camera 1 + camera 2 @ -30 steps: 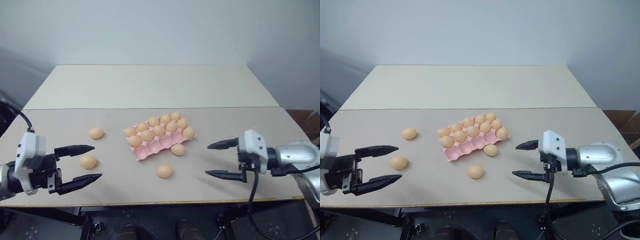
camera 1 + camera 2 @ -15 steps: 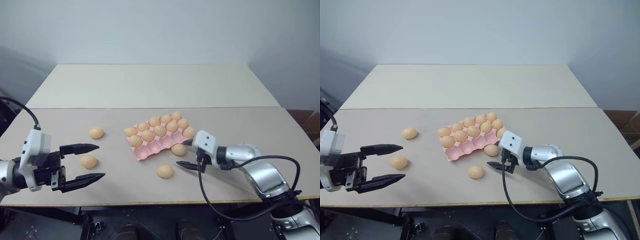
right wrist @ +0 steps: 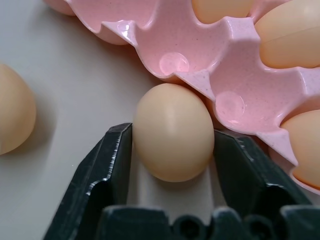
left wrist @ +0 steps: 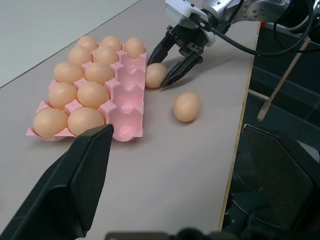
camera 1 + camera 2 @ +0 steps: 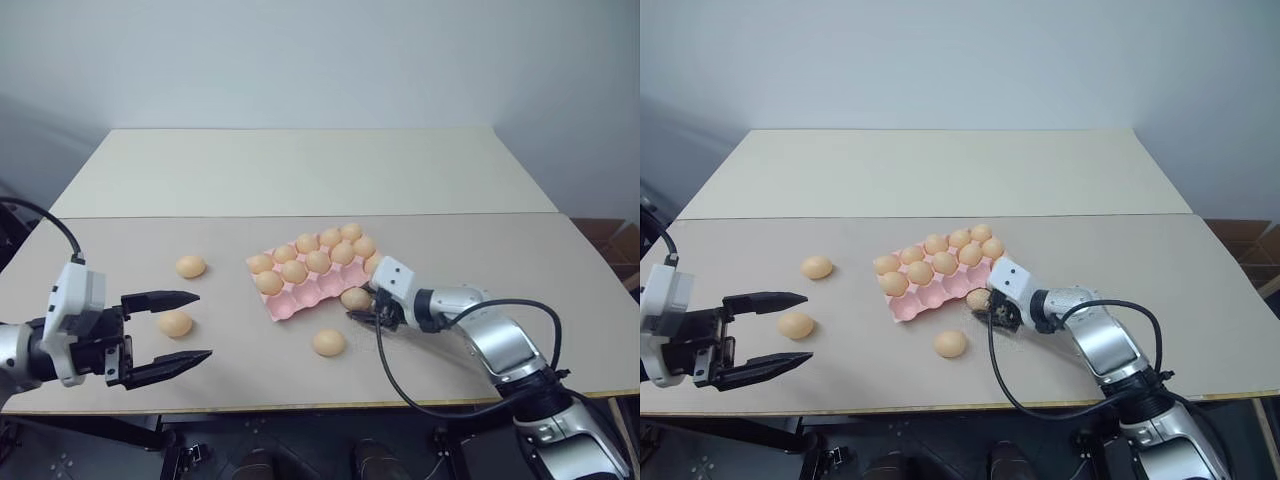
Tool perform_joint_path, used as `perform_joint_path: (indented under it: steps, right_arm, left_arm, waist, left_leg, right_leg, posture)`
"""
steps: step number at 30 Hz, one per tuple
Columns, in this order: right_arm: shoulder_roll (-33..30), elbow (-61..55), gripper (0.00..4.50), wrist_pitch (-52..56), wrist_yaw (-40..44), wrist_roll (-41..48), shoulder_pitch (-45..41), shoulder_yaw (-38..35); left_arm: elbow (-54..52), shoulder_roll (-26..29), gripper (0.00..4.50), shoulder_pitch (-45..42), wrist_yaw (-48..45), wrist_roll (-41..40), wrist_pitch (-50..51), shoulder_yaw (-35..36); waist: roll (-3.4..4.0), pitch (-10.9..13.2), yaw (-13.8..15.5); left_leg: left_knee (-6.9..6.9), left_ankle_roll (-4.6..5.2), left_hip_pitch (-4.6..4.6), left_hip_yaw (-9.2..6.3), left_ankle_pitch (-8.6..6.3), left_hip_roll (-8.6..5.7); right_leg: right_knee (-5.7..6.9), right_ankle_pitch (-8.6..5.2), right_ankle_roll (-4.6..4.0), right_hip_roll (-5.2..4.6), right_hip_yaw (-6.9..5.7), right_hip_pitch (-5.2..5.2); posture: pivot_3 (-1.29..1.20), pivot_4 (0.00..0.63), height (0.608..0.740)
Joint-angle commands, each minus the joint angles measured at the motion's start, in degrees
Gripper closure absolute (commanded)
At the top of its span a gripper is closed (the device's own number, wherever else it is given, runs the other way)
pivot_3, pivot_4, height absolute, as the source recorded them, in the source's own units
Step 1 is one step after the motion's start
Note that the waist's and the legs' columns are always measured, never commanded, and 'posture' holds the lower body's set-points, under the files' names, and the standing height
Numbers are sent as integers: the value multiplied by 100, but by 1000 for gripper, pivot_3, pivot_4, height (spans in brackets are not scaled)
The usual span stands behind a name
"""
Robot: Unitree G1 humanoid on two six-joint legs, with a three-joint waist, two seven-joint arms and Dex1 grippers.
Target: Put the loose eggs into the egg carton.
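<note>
Left pincer [image 5: 170, 327] spread wide, empty, low over counter [image 5: 500, 250] at near left edge. Two loose eggs by it: one [image 5: 175, 323] between its fingers' line, one [image 5: 190, 267] farther back. Pink egg carton [image 5: 300, 295] mid-counter, back two rows filled, near row of cups bare except right-end one. Third egg [image 5: 328, 343] lies in front of carton. Right pincer [image 3: 172, 172] closed on fourth egg [image 3: 173, 131], which rests on counter touching carton's near edge.

Four loose eggs [image 5: 190, 267] flank egg carton [image 5: 300, 296] on table [image 5: 300, 180].
</note>
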Motion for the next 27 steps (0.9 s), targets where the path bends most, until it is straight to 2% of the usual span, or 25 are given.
perform_joint_path:
  steps: [1, 8, 11, 15, 22, 25, 27]
  right_arm:
    - [-127, -324, 2614, 36, 54, 94, 54, -264]
    - [-594, -781, 2614, 5, 319, 323, 367, -617]
    - [-626, -953, 2614, 130, 337, 580, 212, -910]
    - [-407, -825, 2614, 82, 129, 597, -195, -958]
    - [152, 84, 2614, -171, -277, 58, -730, -492]
    - [241, 300, 2017, -241, -375, -98, -825, -435]
    - [284, 347, 1290, -284, -388, -111, -847, -480]
  left_arm:
    - [-168, 2, 0, 25, 29, -29, -59, 213]
    - [-166, 5, 0, 17, 51, -25, -76, 201]
    - [-128, 7, 0, -51, 66, -8, -101, 125]
    - [-58, -8, 0, -176, 78, 15, -144, 16]
    - [-50, -39, 0, -261, 112, 2, -176, -16]
    - [-94, -60, 0, -219, 134, -23, -163, 68]
    - [-105, -65, 0, -189, 132, -21, -163, 103]
  waist:
    - [0, 0, 0]
    - [0, 0, 8]
    - [-1, 0, -10]
    - [-1, 0, -50]
    - [-1, 0, -16]
    - [-1, 0, -9]
    - [-1, 0, -7]
  left_leg:
    - [0, 0, 0, 0, 0, 0]
    - [0, 0, 0, 0, 0, 0]
    - [0, 0, 1, 0, 0, 0]
    - [0, 0, 5, 0, 0, 0]
    - [0, 0, -3, -2, 0, 0]
    - [0, 0, -3, -1, 0, 0]
    - [0, 0, -3, -2, 0, 0]
  right_leg:
    - [0, 0, 0, 0, 0, 0]
    - [-1, 0, 0, 0, 0, 1]
    - [0, 0, 0, 0, 1, 1]
    - [3, 0, 0, 1, 3, 1]
    - [-2, 0, 0, 0, 1, 0]
    - [1, 1, 0, 0, 1, -3]
    - [0, 1, 0, 0, -1, -3]
  posture:
    - [0, 150, 740]
    - [0, 150, 740]
    - [0, 150, 740]
    - [0, 150, 740]
    - [0, 150, 740]
    - [0, 150, 740]
    - [0, 150, 740]
